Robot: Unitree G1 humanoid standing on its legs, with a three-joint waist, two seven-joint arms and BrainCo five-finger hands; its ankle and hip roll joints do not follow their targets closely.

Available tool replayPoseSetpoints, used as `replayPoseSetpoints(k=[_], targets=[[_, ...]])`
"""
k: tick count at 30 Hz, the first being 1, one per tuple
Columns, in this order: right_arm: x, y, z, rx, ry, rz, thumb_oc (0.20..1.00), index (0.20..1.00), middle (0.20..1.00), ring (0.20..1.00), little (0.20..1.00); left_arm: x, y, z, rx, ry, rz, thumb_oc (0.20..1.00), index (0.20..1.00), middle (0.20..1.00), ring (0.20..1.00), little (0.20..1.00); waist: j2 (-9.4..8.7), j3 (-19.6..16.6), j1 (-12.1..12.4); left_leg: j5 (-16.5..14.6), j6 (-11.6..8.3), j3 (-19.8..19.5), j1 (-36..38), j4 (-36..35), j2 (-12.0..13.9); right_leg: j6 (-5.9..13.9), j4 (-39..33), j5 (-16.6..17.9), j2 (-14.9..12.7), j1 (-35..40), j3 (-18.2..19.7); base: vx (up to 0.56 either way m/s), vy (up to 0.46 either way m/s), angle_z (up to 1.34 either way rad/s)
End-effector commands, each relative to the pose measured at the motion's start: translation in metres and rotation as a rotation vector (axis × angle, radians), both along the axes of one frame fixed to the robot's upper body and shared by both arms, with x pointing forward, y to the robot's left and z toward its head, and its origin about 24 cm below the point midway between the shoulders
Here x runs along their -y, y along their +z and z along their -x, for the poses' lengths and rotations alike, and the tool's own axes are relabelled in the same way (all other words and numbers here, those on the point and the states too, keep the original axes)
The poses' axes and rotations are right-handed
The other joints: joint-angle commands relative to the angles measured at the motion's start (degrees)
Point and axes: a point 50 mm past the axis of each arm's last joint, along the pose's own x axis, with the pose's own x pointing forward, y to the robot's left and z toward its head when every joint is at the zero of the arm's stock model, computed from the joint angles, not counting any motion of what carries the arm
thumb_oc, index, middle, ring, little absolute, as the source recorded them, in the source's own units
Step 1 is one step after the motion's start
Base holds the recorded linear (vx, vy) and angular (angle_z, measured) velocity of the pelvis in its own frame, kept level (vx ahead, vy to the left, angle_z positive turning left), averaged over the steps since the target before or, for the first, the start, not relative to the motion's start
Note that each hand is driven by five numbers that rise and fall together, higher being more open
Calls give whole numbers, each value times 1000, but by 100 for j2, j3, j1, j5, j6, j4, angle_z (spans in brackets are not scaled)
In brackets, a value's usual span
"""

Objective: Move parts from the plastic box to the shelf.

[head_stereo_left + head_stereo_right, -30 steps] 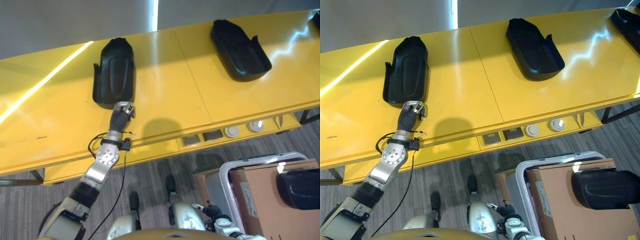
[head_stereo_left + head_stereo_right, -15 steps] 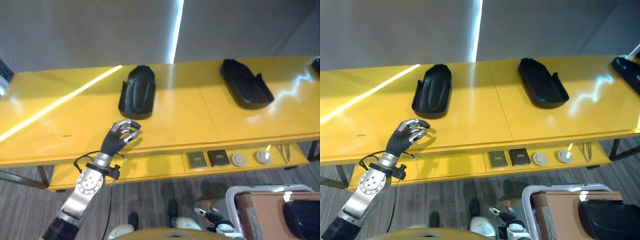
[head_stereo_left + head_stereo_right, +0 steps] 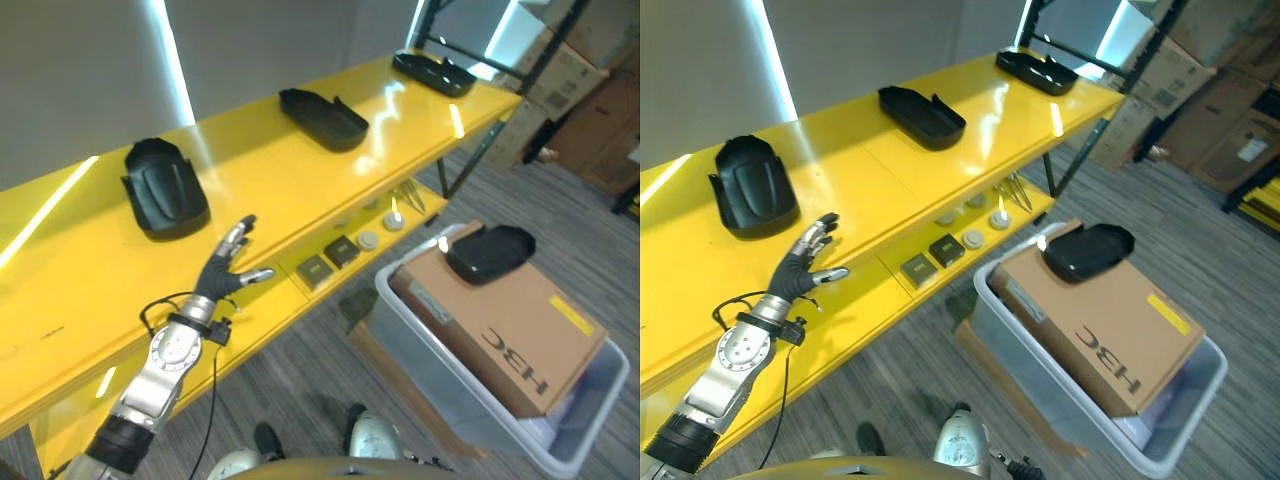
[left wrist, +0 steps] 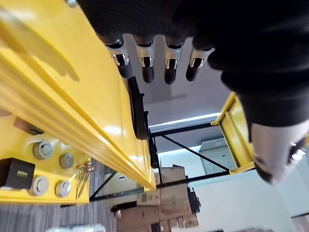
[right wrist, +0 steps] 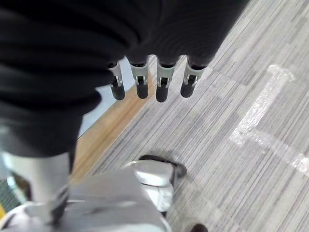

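Left hand (image 3: 228, 268) over the yellow shelf (image 3: 70, 270), fingers spread wide, holding nothing. Three black parts (image 3: 165, 187) lined up on the shelf top, well apart. Small round and square bits (image 3: 341, 250) on the lower ledge. Further right, a clear plastic box (image 3: 470, 400) on grey carpet (image 3: 300, 400), a brown carton (image 3: 510, 325) inside, one black part (image 3: 488, 250) on top. Right hand (image 5: 145, 82) above the carpet, fingers straight, empty. Stacked cartons (image 3: 560, 70) far right.

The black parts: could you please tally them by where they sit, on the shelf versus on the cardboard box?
On the yellow shelf: 3 black parts
On the cardboard box: 1 black part
Total: 4
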Motion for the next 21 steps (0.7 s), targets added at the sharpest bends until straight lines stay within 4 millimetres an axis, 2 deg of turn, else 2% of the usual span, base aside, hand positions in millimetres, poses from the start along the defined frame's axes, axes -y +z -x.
replayPoseSetpoints(k=[1, 3, 4, 5, 6, 7, 8, 9, 10, 12, 13, 14, 15, 17, 20, 21], targets=[[-17, -4, 0, -47, 96, -19, 1000, 1000, 1000, 1000, 1000, 18, 24, 2, 126, -73, 57, 1000, 1000, 1000, 1000, 1000, -52, -297, -53, -673, -171, -1343, 306, 238, 498, -82, -1488, 411, 381, 425, 410, 146, -312, -55], [-14, -3, -3, -44, 126, -4, 1000, 1000, 1000, 1000, 1000, 18, 21, 4, 104, -74, 95, 1000, 1000, 1000, 1000, 1000, -6, -301, -61, -763, -294, -1336, 188, 840, 749, -177, -1762, 389, 521, 623, 438, 141, -306, -2], [-12, -2, -7, -30, 130, 3, 1000, 1000, 1000, 1000, 1000, 18, 19, 5, 90, -72, 103, 1000, 1000, 1000, 1000, 1000, -1, -245, -55, -775, -353, -1356, 26, 1363, 917, -282, -1863, 332, 629, 727, 539, 95, -292, -14], [-11, -1, -11, -16, 137, 10, 1000, 1000, 1000, 1000, 1000, 17, 17, 6, 83, -69, 114, 1000, 1000, 1000, 1000, 1000, 21, -180, -25, -620, -449, -1417, -156, 1861, 1100, -389, -1960, 285, 765, 834, 612, 11, -348, -10], [-10, 1, -19, 10, 153, 18, 1000, 1000, 1000, 1000, 1000, 15, 16, 6, 74, -58, 118, 1000, 1000, 1000, 1000, 1000, 12, -62, 35, -175, -542, -1550, -446, 2506, 1257, -572, -2029, 313, 879, 891, 661, -53, -280, -27], [-6, 4, -31, 51, 166, 34, 1000, 1000, 1000, 1000, 1000, 16, 15, 5, 68, -59, 109, 1000, 1000, 1000, 1000, 1000, 57, 92, 130, 225, -662, -1966, -747, 2983, 1285, -692, -2073, 311, 999, 934, 800, -108, -227, -55], [-3, 6, -37, 74, 164, 44, 1000, 1000, 1000, 1000, 1000, 17, 15, 4, 73, -59, 110, 1000, 1000, 1000, 1000, 1000, 74, 178, 158, 331, -710, -2222, -956, 3188, 1234, -737, -2117, 317, 1040, 964, 857, -63, -104, -115], [-3, 6, -38, 74, 164, 44, 1000, 1000, 1000, 1000, 1000, 17, 15, 4, 73, -60, 110, 1000, 1000, 1000, 1000, 1000, 83, 176, 144, 326, -714, -2245, -981, 3210, 1240, -741, -2121, 318, 1049, 962, 840, -14, -70, -129], [2, 11, -50, 118, 159, 60, 1000, 1000, 1000, 1000, 1000, 17, 11, 4, 59, -49, 113, 1000, 1000, 1000, 1000, 1000, 63, 215, 214, 173, -673, -2720, -1116, 3011, 934, -680, -2206, 306, 1033, 958, 1076, 52, -18, -110], [6, 13, -54, 135, 172, 77, 1000, 1000, 1000, 1000, 1000, 18, 8, 4, 51, -36, 108, 1000, 1000, 1000, 1000, 1000, 84, 188, 296, -228, -579, -3168, -1078, 2084, 464, -580, -2209, 328, 958, 948, 1278, 129, 47, -76], [10, 16, -59, 154, 187, 95, 1000, 1000, 1000, 1000, 1000, 18, 3, 4, 38, -26, 103, 1000, 1000, 1000, 1000, 1000, 226, 129, 311, -4, -610, -3499, -987, 1079, 396, -514, -2197, 305, 1051, 961, 1378, 179, 122, -80], [14, 20, -65, 175, 203, 116, 1000, 1000, 1000, 1000, 1000, 19, 0, 4, 27, -27, 77, 1000, 1000, 1000, 1000, 1000, 294, 140, 357, 247, -621, -3852, -1120, 684, 286, -510, -2150, 276, 1097, 963, 1488, 193, 117, -56], [15, 21, -68, 186, 216, 125, 1000, 1000, 1000, 1000, 1000, 20, -1, 2, 28, -26, 58, 1000, 1000, 1000, 1000, 1000, 327, 149, 396, 361, -634, -4211, -1143, 497, 123, -526, -2099, 240, 1151, 969, 1608, 130, 55, -13], [13, 23, -74, 206, 246, 133, 1000, 1000, 1000, 1000, 1000, 20, -6, 3, 13, -24, 37, 1000, 1000, 1000, 1000, 1000, 366, 126, 359, 255, -580, -4662, -894, 420, -32, -531, -2032, 189, 1240, 976, 1891, 73, 52, -41], [11, 31, -86, 299, 243, 147, 1000, 1000, 1000, 1000, 1000, 21, -14, 3, -9, -34, -11, 1000, 1000, 1000, 1000, 1000, 477, -15, 157, 332, -578, -4447, -701, 198, 107, -483, -2066, 199, 1226, 954, 1989, 47, 207, -122], [4, 56, -116, 499, 319, 196, 1000, 1000, 1000, 1000, 1000, 14, -26, 5, -41, 1, -72, 1000, 1000, 1000, 1000, 1000, 472, -45, -33, 262, -462, -4235, -521, 18, 142, -373, -2100, 318, 1135, 851, 2221, 44, 249, -96]])
